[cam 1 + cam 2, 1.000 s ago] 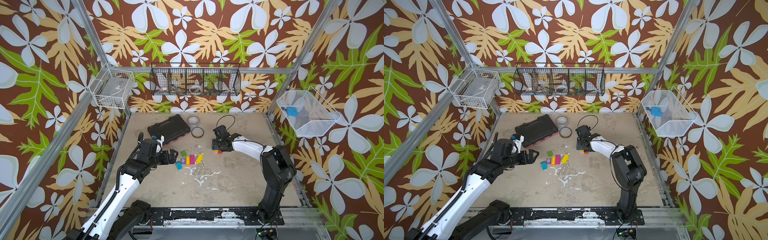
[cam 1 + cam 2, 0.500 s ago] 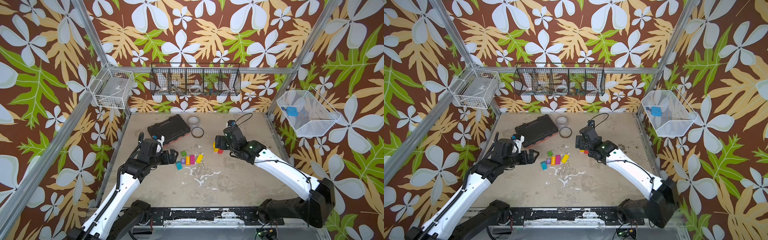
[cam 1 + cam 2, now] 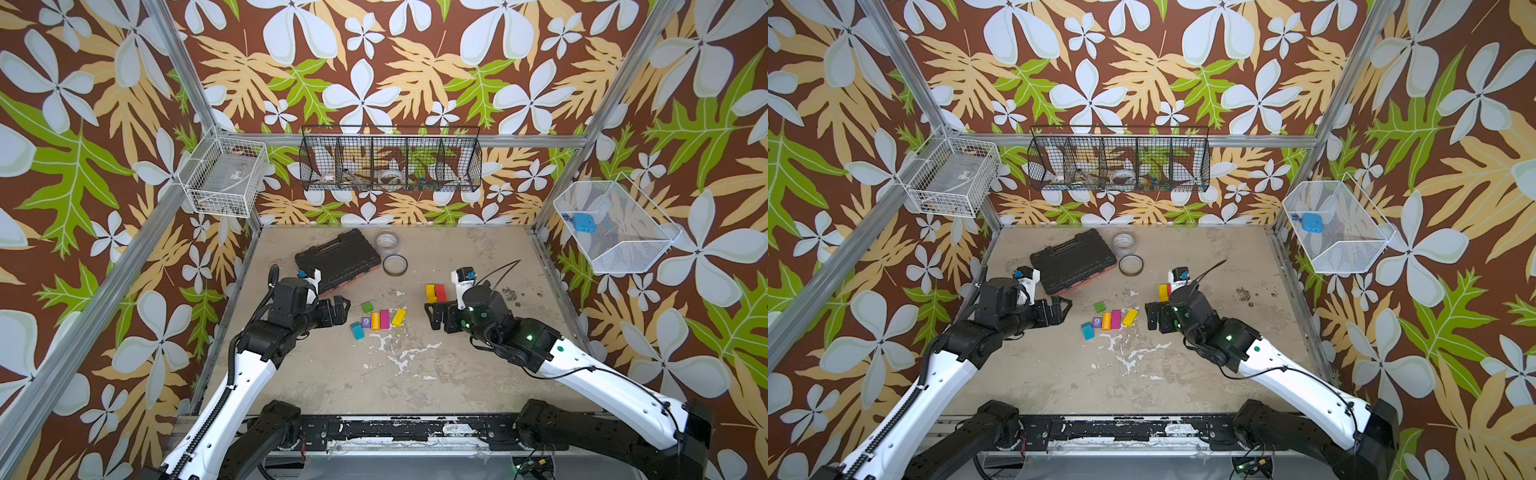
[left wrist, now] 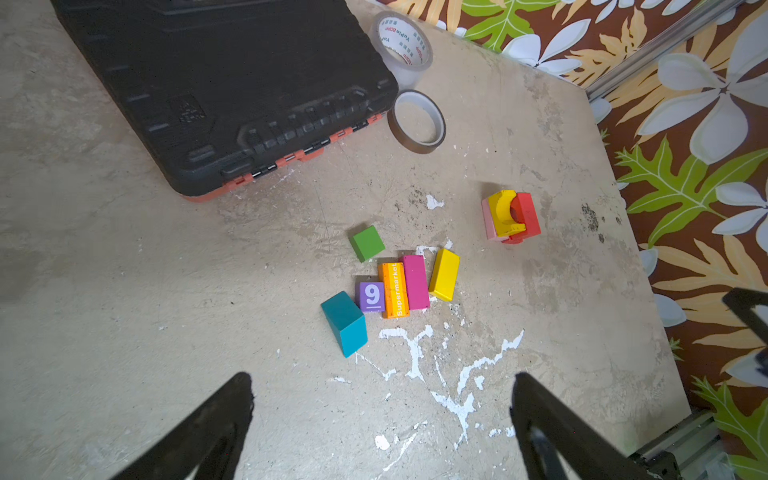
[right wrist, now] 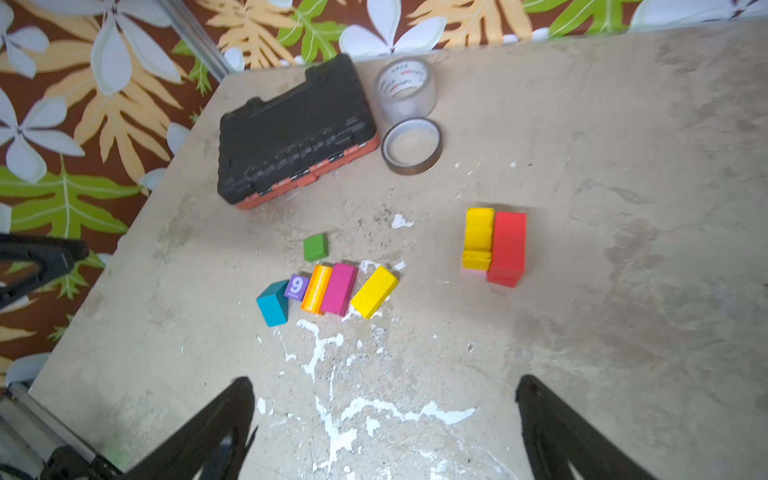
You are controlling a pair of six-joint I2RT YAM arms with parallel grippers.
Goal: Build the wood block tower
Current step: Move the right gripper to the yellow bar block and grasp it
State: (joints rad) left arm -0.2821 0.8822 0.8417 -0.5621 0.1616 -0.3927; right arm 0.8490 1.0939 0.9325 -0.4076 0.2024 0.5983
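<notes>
left gripper [image 3: 341, 311] and right gripper [image 3: 432, 318] both gape wide, holding nothing. the small red, yellow and pink wood block tower [image 3: 435, 293] stands at two o'clock from the loose row of painted wood blocks [image 3: 376, 320].

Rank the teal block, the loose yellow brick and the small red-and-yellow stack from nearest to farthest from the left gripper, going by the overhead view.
In a top view, starting from the open left gripper:
1. teal block, right beside it, at the near end of the row of blocks.
2. yellow brick, at the far end of that row.
3. red-and-yellow stack, farther right, standing apart.
</notes>
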